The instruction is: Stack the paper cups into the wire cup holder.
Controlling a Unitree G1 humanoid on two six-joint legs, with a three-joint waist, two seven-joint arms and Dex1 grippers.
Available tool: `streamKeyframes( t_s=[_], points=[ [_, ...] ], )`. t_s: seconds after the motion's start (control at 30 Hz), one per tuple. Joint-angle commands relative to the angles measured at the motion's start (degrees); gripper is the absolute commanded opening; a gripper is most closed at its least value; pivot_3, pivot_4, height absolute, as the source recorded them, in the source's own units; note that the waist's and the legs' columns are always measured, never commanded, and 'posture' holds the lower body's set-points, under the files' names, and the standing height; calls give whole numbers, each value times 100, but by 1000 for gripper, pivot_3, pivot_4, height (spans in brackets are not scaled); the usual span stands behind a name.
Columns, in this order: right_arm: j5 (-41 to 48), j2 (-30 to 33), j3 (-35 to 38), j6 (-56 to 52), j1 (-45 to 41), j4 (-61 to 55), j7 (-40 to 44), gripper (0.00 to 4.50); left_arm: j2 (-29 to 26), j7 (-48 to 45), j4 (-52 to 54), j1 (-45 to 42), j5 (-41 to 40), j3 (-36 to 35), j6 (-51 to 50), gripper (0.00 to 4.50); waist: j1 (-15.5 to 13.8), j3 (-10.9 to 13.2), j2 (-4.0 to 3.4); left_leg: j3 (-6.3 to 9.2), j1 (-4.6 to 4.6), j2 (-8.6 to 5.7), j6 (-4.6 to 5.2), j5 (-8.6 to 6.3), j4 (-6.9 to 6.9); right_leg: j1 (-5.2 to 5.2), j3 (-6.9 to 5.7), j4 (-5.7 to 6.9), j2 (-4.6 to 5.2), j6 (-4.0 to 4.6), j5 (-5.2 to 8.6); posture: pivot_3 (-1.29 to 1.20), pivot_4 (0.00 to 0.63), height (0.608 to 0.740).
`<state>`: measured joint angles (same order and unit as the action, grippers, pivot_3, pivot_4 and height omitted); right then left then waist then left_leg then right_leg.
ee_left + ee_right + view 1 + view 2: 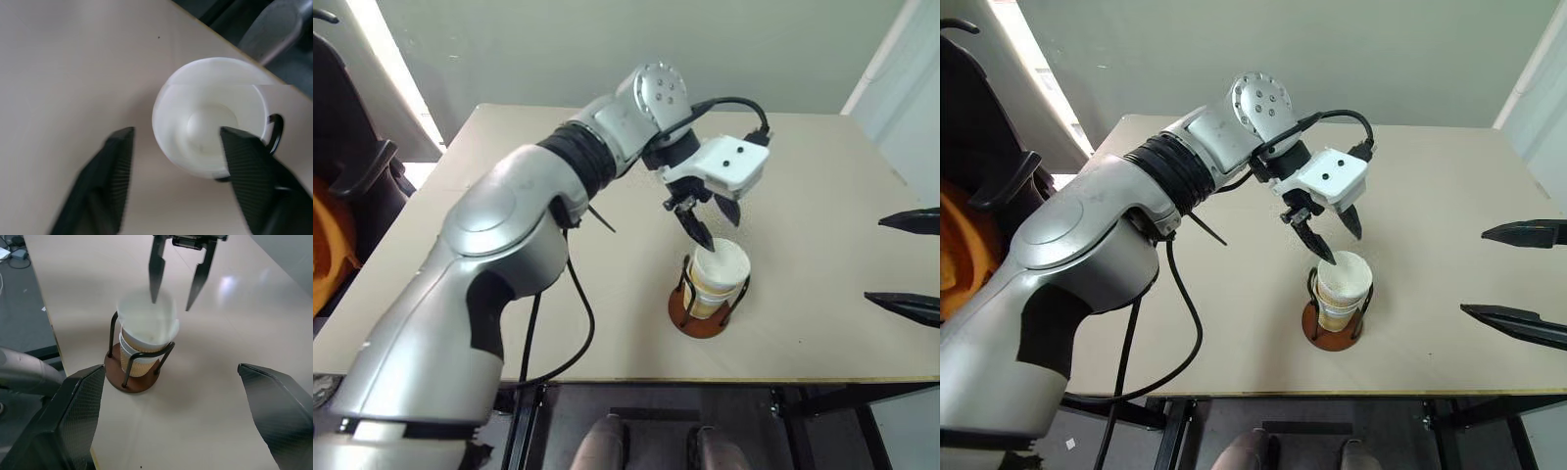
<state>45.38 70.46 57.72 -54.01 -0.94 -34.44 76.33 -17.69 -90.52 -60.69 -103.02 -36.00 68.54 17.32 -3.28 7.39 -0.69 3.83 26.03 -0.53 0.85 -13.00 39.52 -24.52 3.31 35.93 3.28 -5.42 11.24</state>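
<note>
A nested stack of paper cups (718, 274) stands in the wire cup holder (698, 320) near the table's front edge, between its black wire loops (167, 350). The top cup (146, 320) sits highest and looks blurred in the right wrist view. My left gripper (718, 227) hangs just above it, pointing down, open. One finger (244, 161) is over the cup's white inside (205, 125) and the other (117, 161) is outside the rim, neither pressing on it. My right gripper (873, 259) stands wide open to the right of the holder, apart from it, with nothing between its fingers.
The tan table (822, 186) is bare around the holder. Its front edge (803, 380) runs close to the holder's base. A dark chair with something orange (333, 235) stands off the table's left side.
</note>
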Motion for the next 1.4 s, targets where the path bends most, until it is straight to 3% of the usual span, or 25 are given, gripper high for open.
streamKeyframes(
  t_s=[0.03,0.27,0.5,0.57,0.77,0.93,1.03,1.1,1.23,1.4],
  points=[
    [21,131,3,174,-97,88,-63,4500,59,-198,-157,-7,182,-375,114,3403,0,0,0,0,0,0,0,0,0,0,0,0,0,0,0,0,150,740],
    [36,264,-577,568,-309,446,-7,4500,-235,-198,-178,53,343,-816,-79,3403,1,-1,-1,-1,0,-1,1,-1,3,1,1,0,-1,-5,3,0,150,740],
    [-457,455,-2382,1545,-890,1485,28,4500,-2167,-198,927,884,-69,-1365,-825,3403,136,-12,-20,-8,-12,5,-4,1,0,-6,-1,8,-11,-5,11,0,150,740],
    [-494,438,-2886,1700,-1232,1775,69,4500,-2841,-198,1376,1324,-183,-1764,-1253,3403,150,-14,-26,-3,-10,7,-6,2,1,-9,0,9,-13,-4,11,0,150,740],
    [-658,305,-3847,1995,-1920,2285,218,4500,-4039,-140,2543,2670,-8,-3352,-2472,3403,134,-16,-26,18,2,-3,-7,3,2,-14,-3,10,-11,8,18,0,150,740],
    [-924,101,-4537,2274,-2817,2907,359,4500,-5218,771,3573,4402,-95,-4971,-3433,3403,248,-16,-27,12,-6,-4,-9,3,-8,-25,2,21,-5,24,21,0,150,740],
    [-1088,-24,-4828,2427,-3261,3210,521,4500,-5559,969,4335,5213,-213,-5787,-3898,3403,292,-17,-25,15,-17,5,-21,11,-18,-28,-5,33,-13,47,31,0,150,740],
    [-1198,-85,-4969,2517,-3478,3376,635,4500,-5693,1045,4677,5620,-240,-6246,-4140,3403,275,-18,-24,22,-20,4,-33,21,-24,-31,-7,55,-15,108,63,0,150,740],
    [-1412,-154,-5198,2663,-3802,3707,843,4500,-6050,1056,4844,6524,-147,-7213,-4373,3403,287,-19,-21,20,-61,7,-43,28,-53,-31,-4,103,-12,149,85,0,150,740],
    [-1595,-305,-5362,2757,-3965,3942,977,4500,-5795,1169,5031,6793,-37,-7525,-4597,3403,291,-19,-21,22,-105,15,-26,18,-131,-29,-8,113,-13,195,74,0,150,740]
  ],
)
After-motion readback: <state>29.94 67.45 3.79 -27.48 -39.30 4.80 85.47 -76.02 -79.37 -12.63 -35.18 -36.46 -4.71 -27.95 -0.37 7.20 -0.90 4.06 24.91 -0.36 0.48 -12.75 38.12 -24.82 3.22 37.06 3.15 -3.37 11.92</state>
